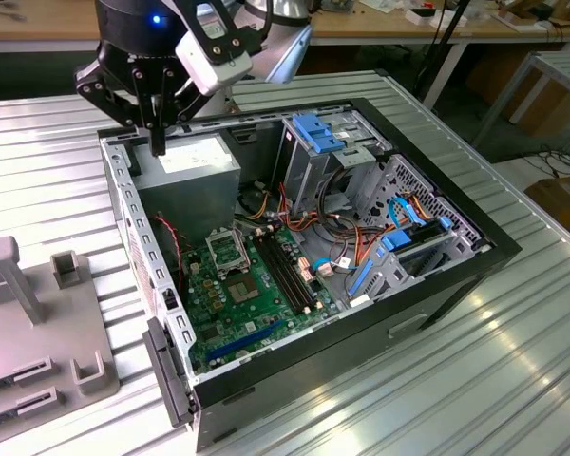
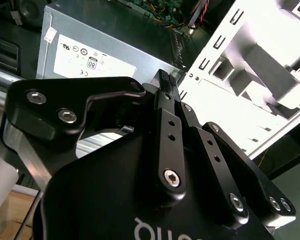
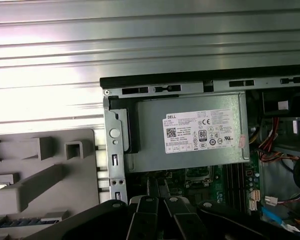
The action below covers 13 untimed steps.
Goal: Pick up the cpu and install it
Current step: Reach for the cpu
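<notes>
a ribbed aluminium bench (image 1: 513, 361) carries an open black tower computer case (image 1: 361, 332) lying on its side, with workshop tables in the background. beside it, towards the exterior view's left, sits a grey moulded fixture tray (image 1: 38, 323) with upright posts and slots.

the black two-finger gripper (image 1: 158, 142) hangs over the case's rear corner, directly above the grey box-shaped power supply (image 1: 195, 166). its fingers are drawn together, and nothing can be seen between them in either wrist view. judged from this pose, the gripper is held high to stay above the case rim and the power supply, not at working height.

the cpu cannot be located with certainty. the dull grey square socket with a raised metal frame (image 1: 230, 249) beside it sits on the green motherboard (image 1: 228, 313), just past the power supply. in the first wrist view a pale patch shows inside the socket frame (image 3: 200, 174). whether that is the chip or part of the frame cannot be told.

obstructions around the socket:
- the power supply stands tall just beside it, on the gripper's side.
- the perforated grey chassis flange (image 1: 133, 218) rises along the exterior view's left.
- the black memory slots (image 1: 290, 271) run alongside towards the exterior view's right.
- the socket's raised metal frame stands near, further up the board.
- red and orange cable bundles (image 1: 347, 233) and the blue-latched drive cage (image 1: 318, 133) occupy the far side, well apart from the socket.
</notes>
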Each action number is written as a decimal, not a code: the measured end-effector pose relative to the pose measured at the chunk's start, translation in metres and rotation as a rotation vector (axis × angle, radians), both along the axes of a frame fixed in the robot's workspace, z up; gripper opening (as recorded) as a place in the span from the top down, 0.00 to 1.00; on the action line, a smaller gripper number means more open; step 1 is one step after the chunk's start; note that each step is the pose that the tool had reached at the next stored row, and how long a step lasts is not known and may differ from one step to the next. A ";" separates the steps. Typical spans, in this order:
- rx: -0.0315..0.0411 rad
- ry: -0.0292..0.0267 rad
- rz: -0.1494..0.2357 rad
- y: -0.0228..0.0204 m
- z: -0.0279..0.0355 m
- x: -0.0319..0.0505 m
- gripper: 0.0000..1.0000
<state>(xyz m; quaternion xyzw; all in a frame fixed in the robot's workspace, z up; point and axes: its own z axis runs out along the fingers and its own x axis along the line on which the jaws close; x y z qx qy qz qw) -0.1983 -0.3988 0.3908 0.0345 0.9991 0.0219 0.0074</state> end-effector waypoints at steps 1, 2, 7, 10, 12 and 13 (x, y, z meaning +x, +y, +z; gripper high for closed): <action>0.0000 0.0001 0.000 0.0000 0.0000 -0.0010 0.89; 0.0000 0.0002 0.000 0.0000 0.0000 -0.0019 0.89; 0.0000 0.0012 0.000 0.0000 -0.0001 -0.0073 0.89; 0.0001 0.0016 0.001 0.0000 -0.0001 -0.0098 0.89; 0.0000 0.0022 0.001 0.0000 -0.0001 -0.0125 0.89; 0.0000 0.0024 0.001 0.0000 -0.0002 -0.0139 0.89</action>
